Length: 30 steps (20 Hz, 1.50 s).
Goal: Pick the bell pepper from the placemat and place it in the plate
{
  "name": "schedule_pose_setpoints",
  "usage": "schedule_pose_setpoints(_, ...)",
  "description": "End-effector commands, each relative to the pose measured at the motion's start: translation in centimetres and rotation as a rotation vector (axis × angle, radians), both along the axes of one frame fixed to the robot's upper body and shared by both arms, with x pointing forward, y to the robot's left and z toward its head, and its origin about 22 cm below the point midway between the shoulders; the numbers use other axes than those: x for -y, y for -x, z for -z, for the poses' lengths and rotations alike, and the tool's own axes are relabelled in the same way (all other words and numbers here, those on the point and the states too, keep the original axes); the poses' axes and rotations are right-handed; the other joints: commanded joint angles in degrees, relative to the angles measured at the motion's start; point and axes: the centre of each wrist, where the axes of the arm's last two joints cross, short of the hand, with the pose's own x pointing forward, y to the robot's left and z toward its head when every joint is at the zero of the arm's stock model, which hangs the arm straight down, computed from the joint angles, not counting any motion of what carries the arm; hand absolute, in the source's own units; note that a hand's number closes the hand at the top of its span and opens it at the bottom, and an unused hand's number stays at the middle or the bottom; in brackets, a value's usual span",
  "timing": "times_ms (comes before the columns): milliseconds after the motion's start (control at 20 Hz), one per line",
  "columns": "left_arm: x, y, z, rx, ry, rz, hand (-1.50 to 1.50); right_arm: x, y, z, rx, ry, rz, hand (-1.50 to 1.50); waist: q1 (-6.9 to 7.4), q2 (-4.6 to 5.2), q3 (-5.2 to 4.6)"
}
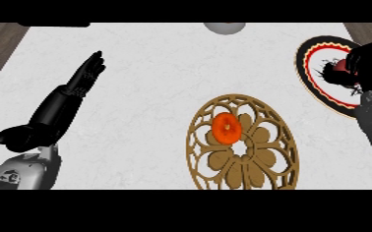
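An orange bell pepper (226, 127) lies on the upper left part of a round brown lattice placemat (251, 169) at the counter's lower middle. The plate (308, 76), with a black, cream and red rim, is at the right edge. My right hand (359, 63) hangs over the plate's middle and hides much of it; it is well apart from the pepper. My left hand (81, 81) rests open at the left, fingers straight and pointing away, far from both pepper and plate.
A grey rounded object (224, 27) sits at the counter's far edge, top middle. White marble counter (145, 78) stretches between my left hand and the placemat. Wooden strips show at the top corners.
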Motion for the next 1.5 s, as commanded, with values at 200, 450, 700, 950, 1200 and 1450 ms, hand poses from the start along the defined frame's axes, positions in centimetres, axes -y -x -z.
schedule_pose_setpoints(200,0.0,0.9,0.6,-0.001,-0.010,0.008,0.00,4.6,-0.5,4.0,-0.109,-0.095,0.050,-1.50,0.53,0.11,0.04)
schedule_pose_setpoints(450,-0.3,0.7,2.3,0.001,0.005,0.011,0.00,5.5,-0.8,3.7,0.001,-0.096,-0.033,-1.50,0.40,0.17,0.04)
schedule_pose_setpoints(700,0.3,-0.8,-0.5,0.003,-0.009,-0.009,0.00,5.9,-1.1,3.1,0.159,-0.145,-0.105,-1.50,0.38,0.31,0.11)
schedule_pose_setpoints(950,0.3,1.0,1.1,-0.024,0.000,-0.012,0.00,6.8,-0.3,2.8,0.313,-0.333,-0.224,-1.50,-0.85,-0.50,0.04)
schedule_pose_setpoints(1200,-0.5,0.4,0.2,-0.008,0.003,-0.010,0.00,6.2,-1.7,0.9,0.424,-0.663,-0.272,-1.50,-0.99,-0.48,0.03)
schedule_pose_setpoints(1450,-1.4,0.9,0.6,-0.019,-0.005,-0.044,0.00,11.3,2.8,1.9,0.524,-0.812,-0.308,-1.50,-2.18,-0.81,-0.06)
